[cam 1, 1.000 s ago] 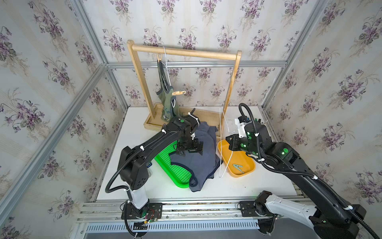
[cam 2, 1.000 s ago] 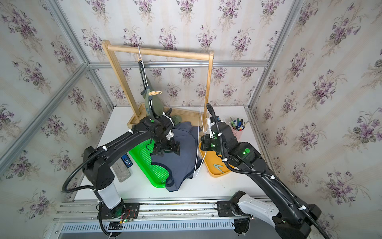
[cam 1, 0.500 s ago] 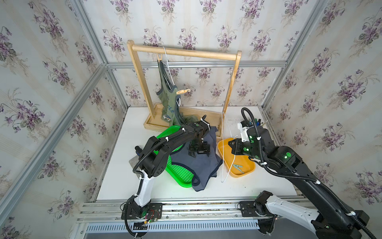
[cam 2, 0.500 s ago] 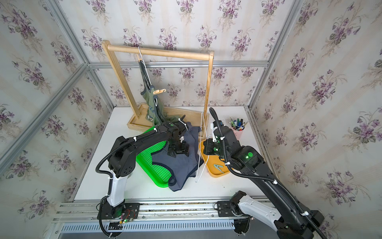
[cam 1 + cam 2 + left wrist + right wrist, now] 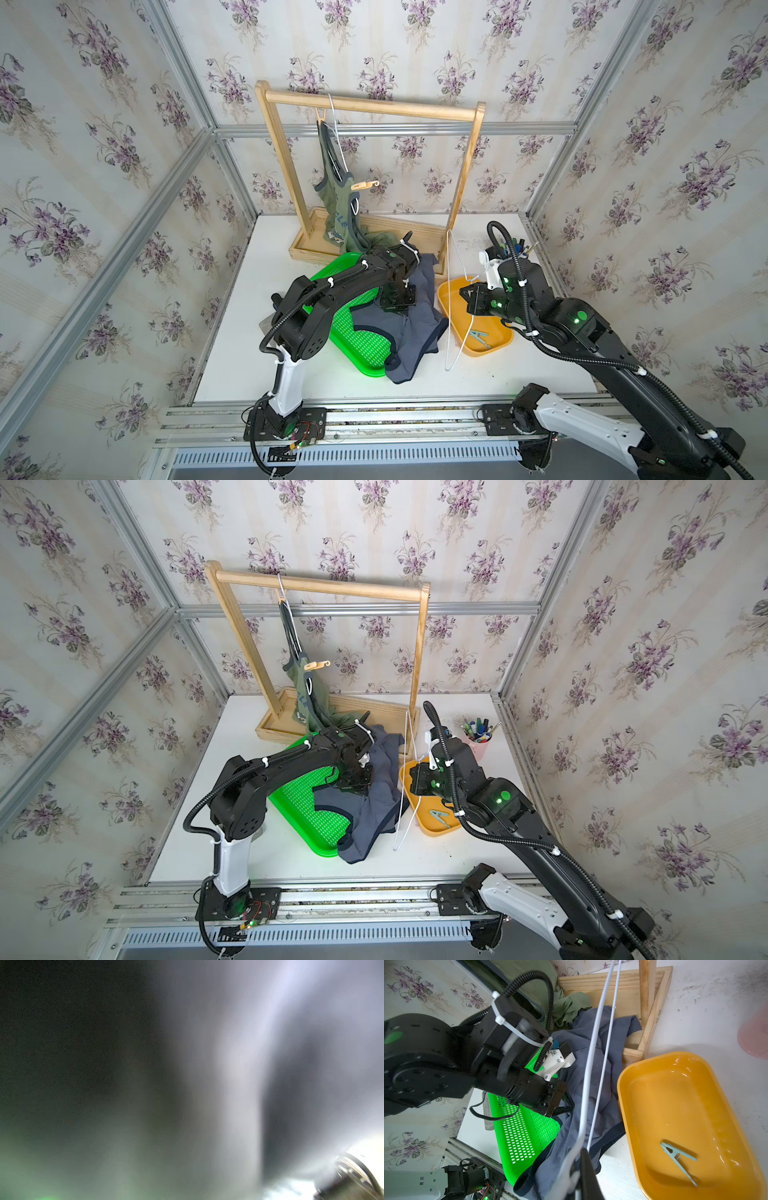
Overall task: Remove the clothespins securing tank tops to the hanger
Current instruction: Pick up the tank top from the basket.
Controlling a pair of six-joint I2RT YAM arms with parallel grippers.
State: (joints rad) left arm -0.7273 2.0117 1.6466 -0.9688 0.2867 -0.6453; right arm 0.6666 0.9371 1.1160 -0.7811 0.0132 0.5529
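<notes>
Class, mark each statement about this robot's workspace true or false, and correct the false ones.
1. The orange tray holds one grey-green clothespin. True.
2. The navy tank top hangs from the wooden rack. False: the navy tank top is off the wooden rack, lying over the green tray and the table.
3. The right gripper is shut on the white hanger. True.
4. The olive tank top has no clothespin on it. False: a wooden clothespin is clipped to the olive tank top.

Bright top views; left wrist seemingly defocused.
</notes>
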